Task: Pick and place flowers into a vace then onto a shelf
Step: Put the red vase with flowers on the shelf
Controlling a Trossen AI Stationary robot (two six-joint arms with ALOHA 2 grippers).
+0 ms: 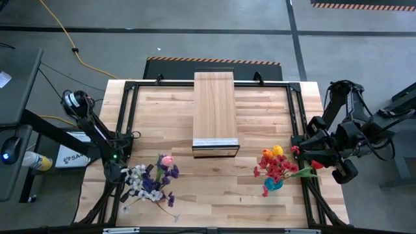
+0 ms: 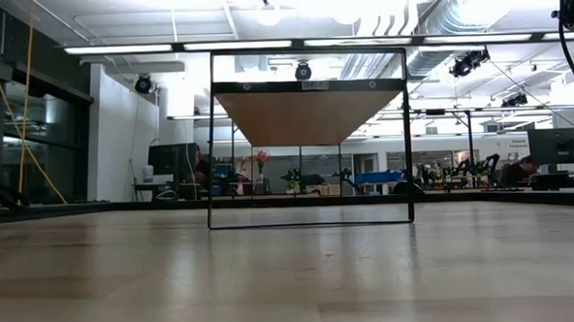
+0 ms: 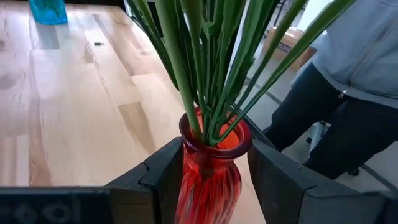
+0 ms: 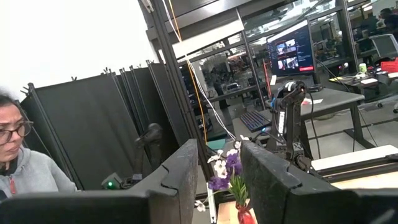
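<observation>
A red ribbed vase (image 3: 208,186) holds a bunch of green stems (image 3: 205,56). Their white, purple and pink flowers (image 1: 153,179) show near the table's front left, and also in the right wrist view (image 4: 227,174). My left gripper (image 1: 123,174) is shut on this vase. A second bunch of red, orange and yellow flowers (image 1: 276,164) stands in a blue vase (image 1: 273,184) at the front right. My right gripper (image 1: 311,156) hangs raised beside it, open, with nothing between its fingers (image 4: 186,174). The pale wood shelf (image 1: 214,110) stands at the back middle. My left gripper pinches the red vase's neck (image 3: 186,163), just below the rim, between its two fingers (image 3: 158,180), one on either side. The fingers come nearly level from the table's left side. The stems lean away from the gripper toward the table's middle. The vase's base is hidden.
The shelf is raised on a black frame (image 2: 311,223), with bare table in front of it and to either side. A person in a grey hoodie (image 3: 367,50) stands just past the table's edge near the red vase. Black frame rails (image 1: 127,123) run along the table's sides.
</observation>
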